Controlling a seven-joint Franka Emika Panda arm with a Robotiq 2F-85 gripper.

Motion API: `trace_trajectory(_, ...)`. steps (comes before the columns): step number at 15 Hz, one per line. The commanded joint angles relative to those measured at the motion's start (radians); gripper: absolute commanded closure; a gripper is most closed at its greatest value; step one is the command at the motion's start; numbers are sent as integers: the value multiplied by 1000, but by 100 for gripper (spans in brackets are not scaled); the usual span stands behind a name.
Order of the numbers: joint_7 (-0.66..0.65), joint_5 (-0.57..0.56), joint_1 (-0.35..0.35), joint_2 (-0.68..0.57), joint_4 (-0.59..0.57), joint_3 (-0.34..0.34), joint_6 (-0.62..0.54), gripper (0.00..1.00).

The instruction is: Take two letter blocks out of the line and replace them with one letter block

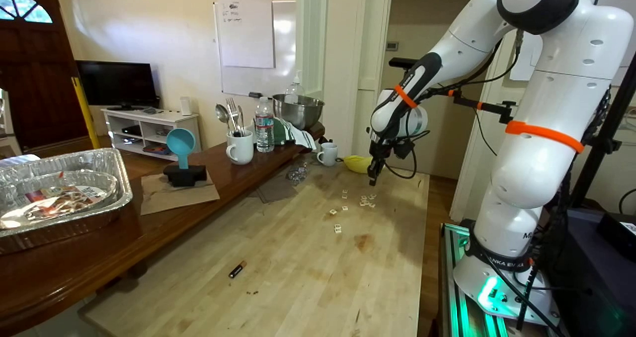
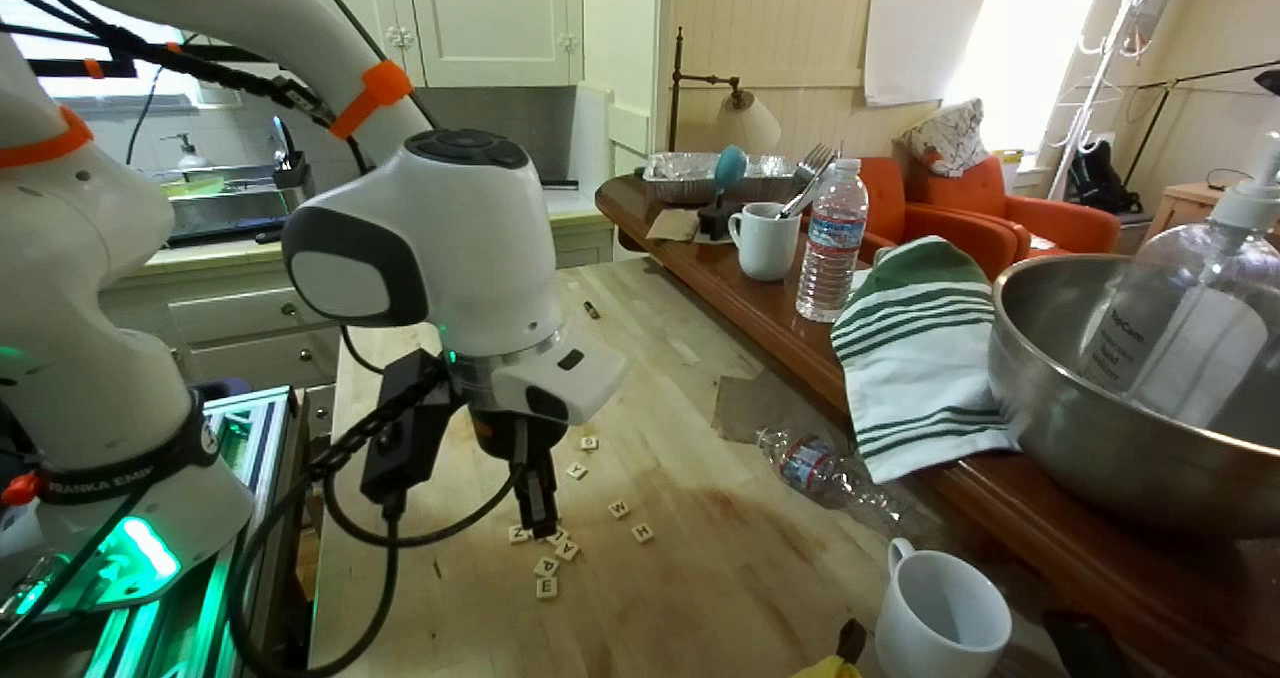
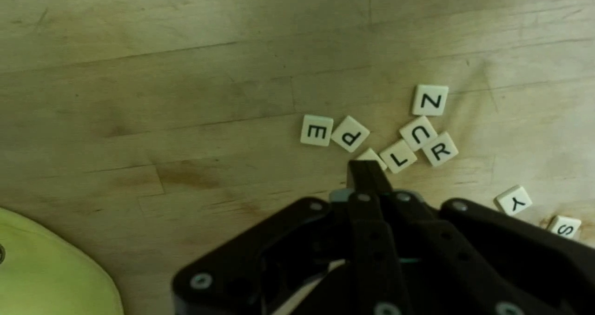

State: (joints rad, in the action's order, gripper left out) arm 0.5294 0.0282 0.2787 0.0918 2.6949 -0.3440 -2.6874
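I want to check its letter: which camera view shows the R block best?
The wrist view: there the R block is large and its letter readable. In both exterior views I cannot pick it out among small pale blocks.

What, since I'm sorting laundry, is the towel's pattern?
The towel: green and white stripes, best in an exterior view.

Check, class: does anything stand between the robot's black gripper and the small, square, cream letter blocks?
Nothing visible does. The shut black gripper hangs above the square cream letter blocks, which lie exposed on the pale wooden tabletop; in the wrist view it hides part of one block. The rounded yellow object lies to one side.
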Motion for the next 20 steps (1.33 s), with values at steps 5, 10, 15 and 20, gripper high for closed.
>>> trace_trajectory(5, 220, -23, 16, -49, 14, -31, -46, 100)
trace_trajectory(10, 296, 9, 14, -112, 7, -18, -122, 100)
trace_trajectory(15, 358, 38, 9, -166, 6, -16, -171, 100)
trace_trajectory(20, 433, 107, 15, -191, 1, 2, -183, 100)
